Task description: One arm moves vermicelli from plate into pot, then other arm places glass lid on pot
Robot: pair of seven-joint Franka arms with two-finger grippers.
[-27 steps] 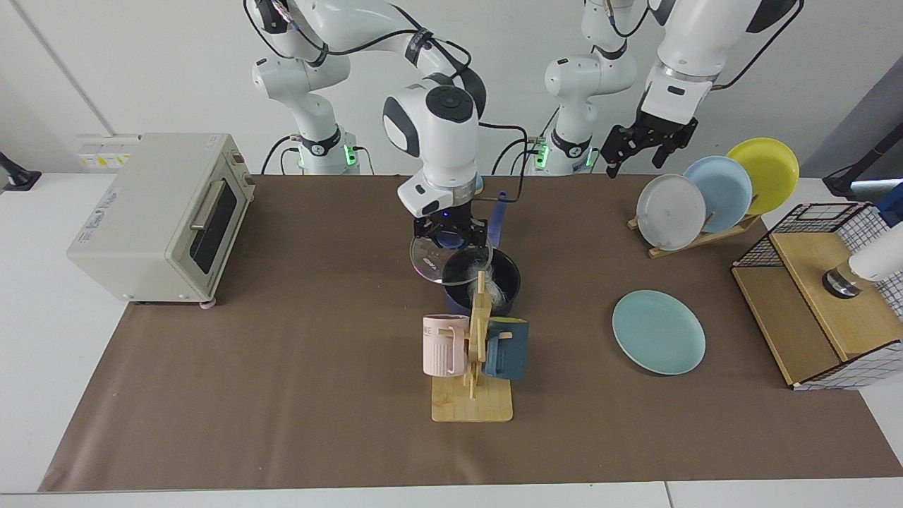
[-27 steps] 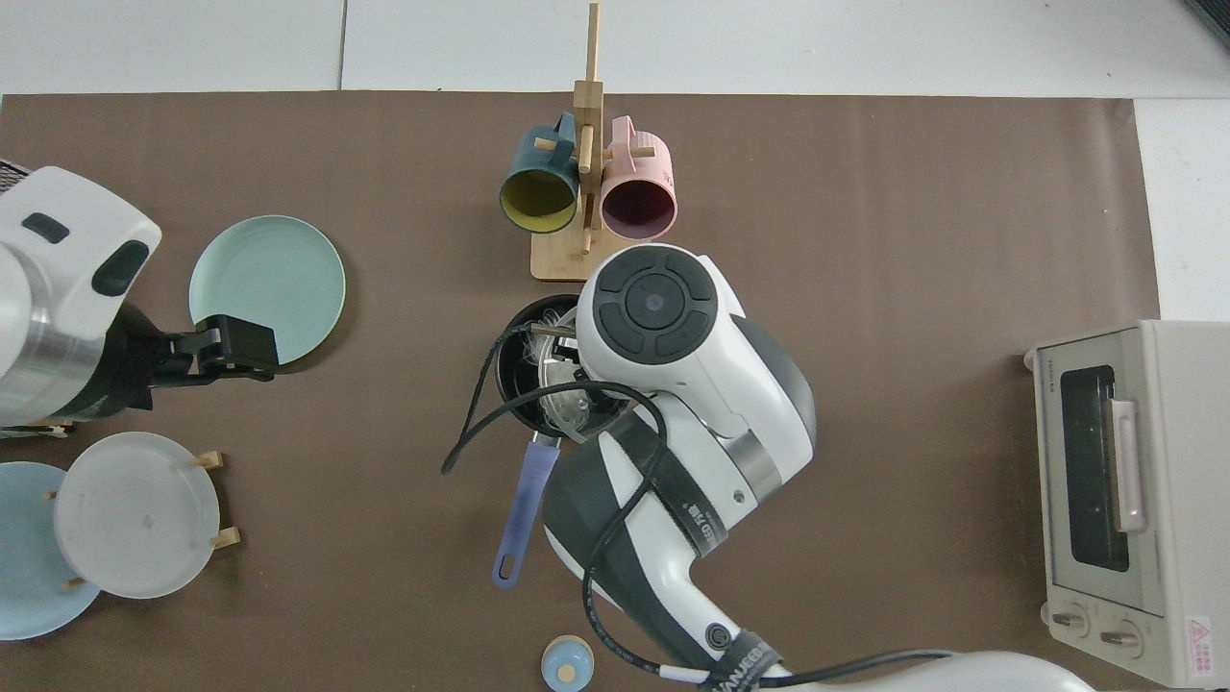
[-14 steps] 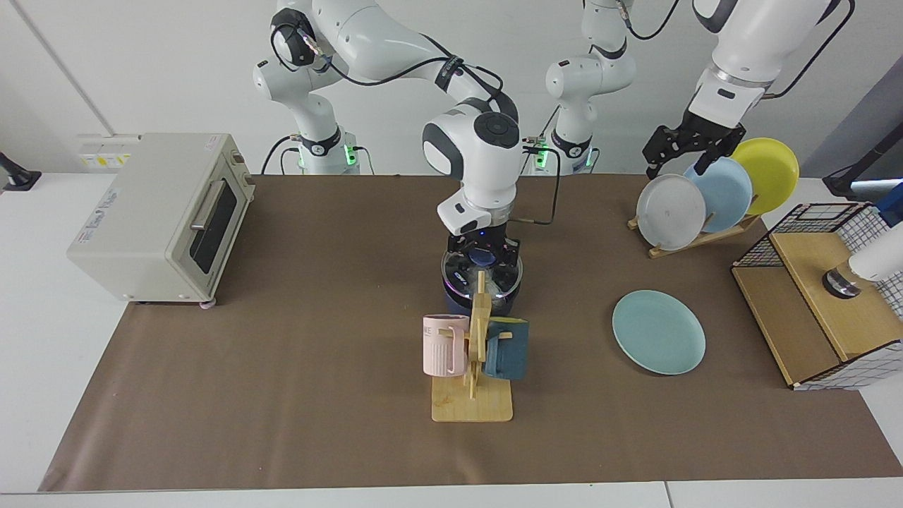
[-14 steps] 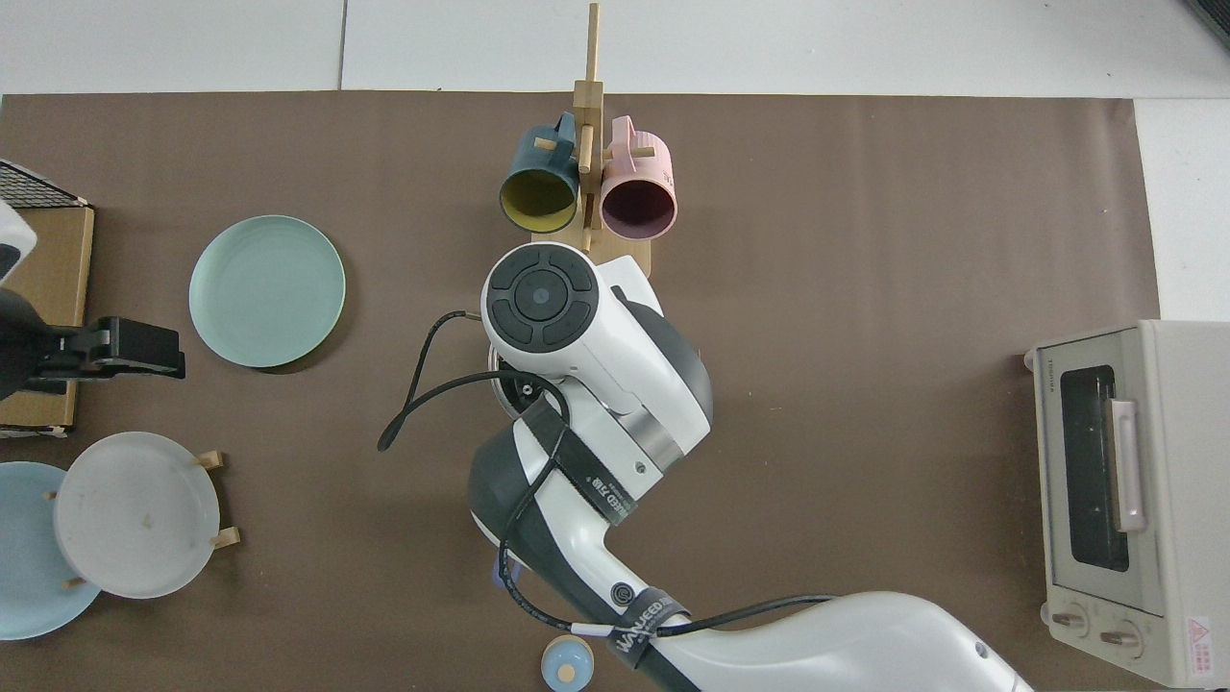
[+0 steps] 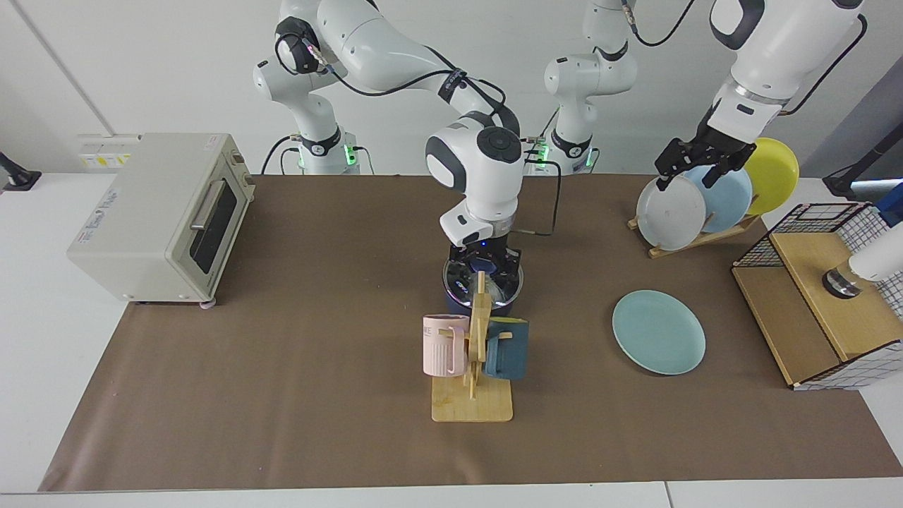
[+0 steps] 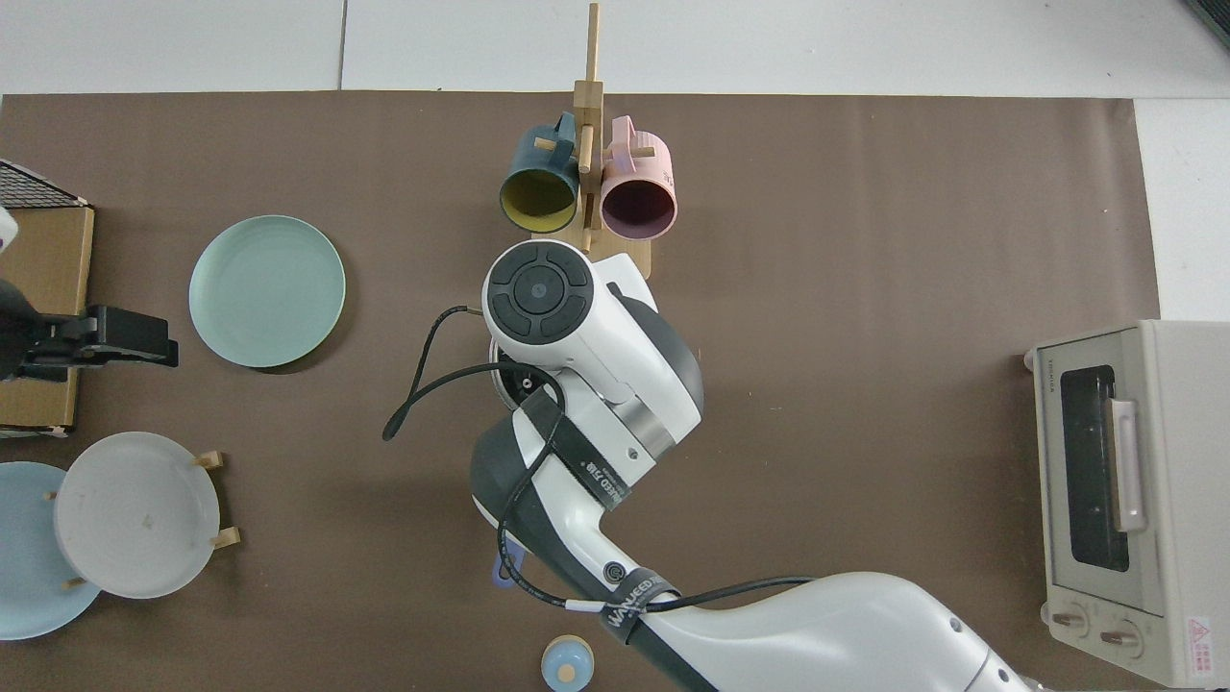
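We see the worktop [image 5: 282,423] spread across the whole frame under a brown sheet. The toaster oven [image 5: 162,215] sits at centre left of the facing view. The plate [image 5: 658,331] lies flat at lower right of centre, bare, well apart from the pot. A rack of plates [image 5: 705,201] stands at upper right, and a wooden mug stand [image 5: 474,367] stands just below the pot, hiding part of it.

The pot [image 5: 458,300] sits at frame centre; pale strands of vermicelli [image 5: 497,291] show through the glass. The glass lid [image 5: 511,289] lies level on the pot rim. The right gripper [image 5: 484,262] stands directly above it, jaws closed on the lid's blue knob.

The left gripper [image 5: 695,164] waits at upper right, in front of the rack, jaws wide with nothing between them.

We judge the governing relation to be vertical: the lid lies straight below the jaws, on the pot's own axis, so release and a straight lift should leave it seated. Any sideways pull could drag the lid off the rim.
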